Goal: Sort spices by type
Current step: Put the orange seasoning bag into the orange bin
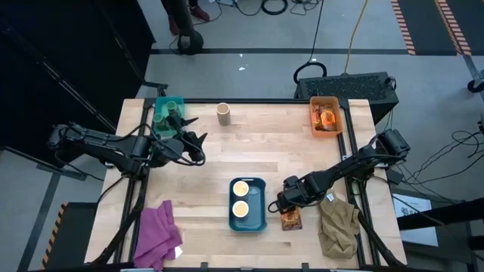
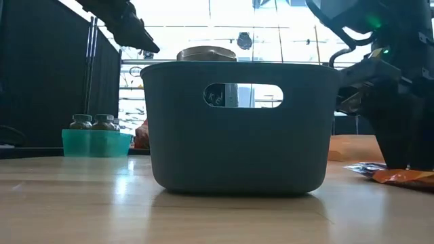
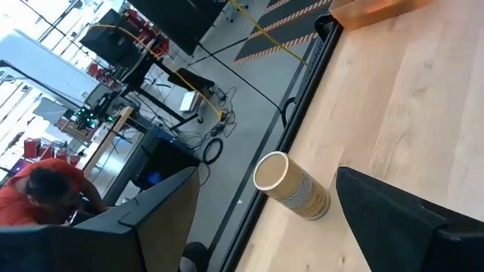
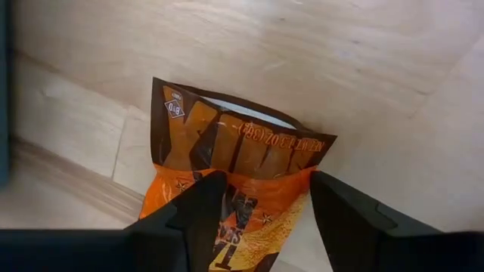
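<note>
Teal plastic held green jars in a small square tub (image 1: 169, 108) at the table's far left; I could not count them. The left gripper (image 1: 198, 143) hung beside it, fingers apart. One cream-topped round jar (image 1: 223, 113) stood upright. Two more stood in the dark blue tub (image 1: 258, 205). The right gripper (image 1: 286, 205) stood with fingers apart over one flat, shiny orange-and-black packet (image 4: 234, 162), pointing front to back.
</note>
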`<state>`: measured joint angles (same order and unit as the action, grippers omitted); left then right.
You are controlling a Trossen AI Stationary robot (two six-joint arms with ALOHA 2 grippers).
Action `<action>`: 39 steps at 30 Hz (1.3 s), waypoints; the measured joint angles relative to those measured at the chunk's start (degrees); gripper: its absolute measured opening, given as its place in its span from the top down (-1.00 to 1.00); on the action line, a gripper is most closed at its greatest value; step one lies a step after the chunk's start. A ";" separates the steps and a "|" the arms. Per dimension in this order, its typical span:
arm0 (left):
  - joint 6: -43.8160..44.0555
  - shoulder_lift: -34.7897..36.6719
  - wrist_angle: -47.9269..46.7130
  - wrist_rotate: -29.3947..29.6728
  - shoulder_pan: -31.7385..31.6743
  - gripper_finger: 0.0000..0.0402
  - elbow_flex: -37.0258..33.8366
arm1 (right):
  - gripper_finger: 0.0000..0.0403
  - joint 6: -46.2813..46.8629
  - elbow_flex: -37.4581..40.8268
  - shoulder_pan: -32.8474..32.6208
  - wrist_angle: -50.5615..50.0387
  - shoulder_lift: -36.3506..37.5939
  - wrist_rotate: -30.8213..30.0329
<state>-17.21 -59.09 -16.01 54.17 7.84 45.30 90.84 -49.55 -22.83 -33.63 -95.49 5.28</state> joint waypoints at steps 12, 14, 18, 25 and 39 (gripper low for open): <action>0.31 0.00 -0.01 0.09 0.00 -0.58 0.00 | 0.82 -3.87 0.25 1.15 0.31 1.63 -0.09; 0.42 0.00 -0.02 0.11 0.00 -0.58 0.00 | 0.93 -5.43 0.32 1.51 0.42 2.31 -0.39; 0.44 0.00 -0.02 0.11 0.00 -0.58 0.00 | 0.95 -7.65 0.34 2.53 -1.82 5.83 0.44; 0.39 -0.02 0.05 0.11 0.00 -0.58 0.02 | 0.97 -13.11 -8.21 7.30 -24.86 12.84 -8.16; 0.13 0.00 0.57 0.13 0.02 -0.58 0.02 | 0.98 -42.12 -26.37 37.07 -44.13 13.80 -38.75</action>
<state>-17.08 -59.10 -15.44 54.30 7.85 45.32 48.71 -75.92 14.24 -77.75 -81.69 -33.48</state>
